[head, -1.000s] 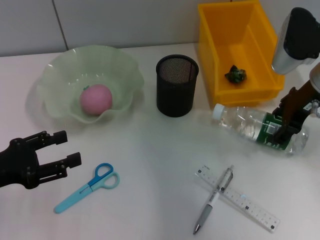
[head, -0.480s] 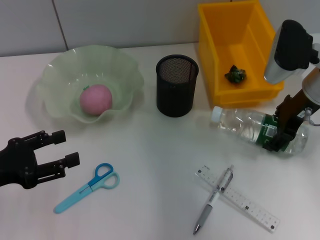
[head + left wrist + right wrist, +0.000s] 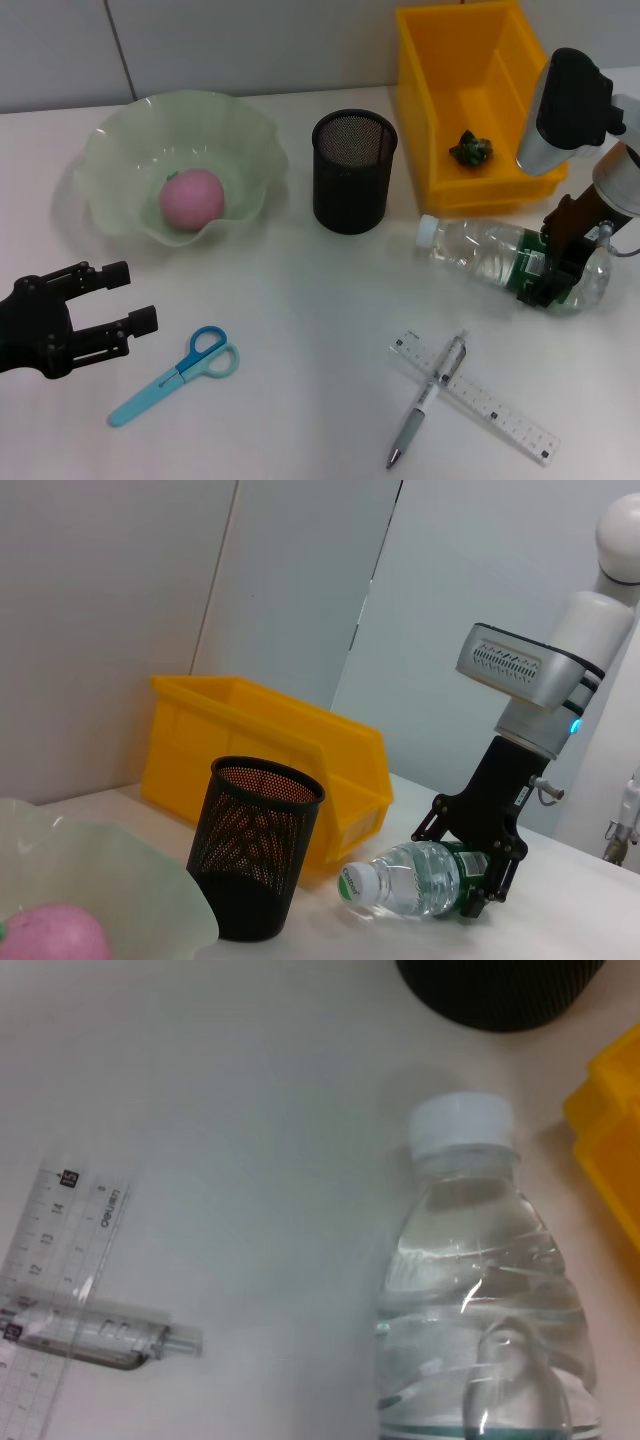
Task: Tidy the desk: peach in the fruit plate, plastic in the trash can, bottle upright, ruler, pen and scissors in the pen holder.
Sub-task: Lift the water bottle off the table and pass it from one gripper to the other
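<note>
- Bottle step was on: right gripper (image 3: pixel 560 268) had its jaws clamped round the bottle (image 3: pixel 495 258), lying just beside the yellow bin (image 3: pixel 470 160).
- Next, I'd guess: tip it upright.
- Left gripper (image 3: pixel 125 297) sat spread wide, idle, well away.

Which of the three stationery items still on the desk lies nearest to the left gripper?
The blue scissors. They lie just beside the left gripper, while the pen and the ruler lie crossed far toward the right side.

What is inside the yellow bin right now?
A crumpled green plastic scrap lies on the floor of the yellow bin. The near front wall hides the floor strip just behind it.
</note>
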Motion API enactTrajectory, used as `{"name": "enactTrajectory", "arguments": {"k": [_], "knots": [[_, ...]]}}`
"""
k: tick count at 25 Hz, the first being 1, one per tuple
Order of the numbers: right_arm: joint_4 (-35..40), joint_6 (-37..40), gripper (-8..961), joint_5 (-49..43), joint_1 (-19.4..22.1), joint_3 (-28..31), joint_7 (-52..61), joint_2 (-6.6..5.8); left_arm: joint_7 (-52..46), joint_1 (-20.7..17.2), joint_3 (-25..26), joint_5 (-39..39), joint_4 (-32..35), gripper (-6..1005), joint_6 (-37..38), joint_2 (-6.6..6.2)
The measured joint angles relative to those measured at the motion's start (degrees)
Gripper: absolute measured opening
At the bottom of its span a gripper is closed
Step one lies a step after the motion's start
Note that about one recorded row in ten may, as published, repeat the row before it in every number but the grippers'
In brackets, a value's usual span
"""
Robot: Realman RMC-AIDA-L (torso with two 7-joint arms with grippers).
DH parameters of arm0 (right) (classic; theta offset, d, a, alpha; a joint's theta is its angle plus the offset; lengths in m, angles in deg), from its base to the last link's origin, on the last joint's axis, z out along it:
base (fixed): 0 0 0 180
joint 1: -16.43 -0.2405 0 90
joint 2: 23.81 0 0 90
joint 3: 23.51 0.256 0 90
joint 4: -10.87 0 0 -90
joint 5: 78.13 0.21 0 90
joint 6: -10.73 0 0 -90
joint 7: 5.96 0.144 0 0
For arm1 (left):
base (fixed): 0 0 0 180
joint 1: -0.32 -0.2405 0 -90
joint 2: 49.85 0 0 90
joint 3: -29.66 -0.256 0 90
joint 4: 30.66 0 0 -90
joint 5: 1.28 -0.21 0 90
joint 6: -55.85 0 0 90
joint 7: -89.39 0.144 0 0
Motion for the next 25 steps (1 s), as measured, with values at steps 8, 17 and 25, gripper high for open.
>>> {"name": "enactTrajectory", "arguments": {"k": [8, 17, 25], "knots": [[0.02, -0.16, 773, -0.01, -0.04, -0.09, 0.2, 0.09, 0.0, 0.0, 0.06, 0.14, 0.05, 750, 0.0, 0.0], [0.04, -0.17, 773, -0.36, -0.08, 0.11, 0.3, 0.18, 0.0, 0.04, 0.64, 0.24, 0.05, 750, 0.01, 0.09], [2.02, 0.47, 773, 3.3, 0.76, 0.23, -0.67, 0.24, 0.0, 0.09, 1.21, 0.28, 0.05, 749, 0.09, 0.1]]}}
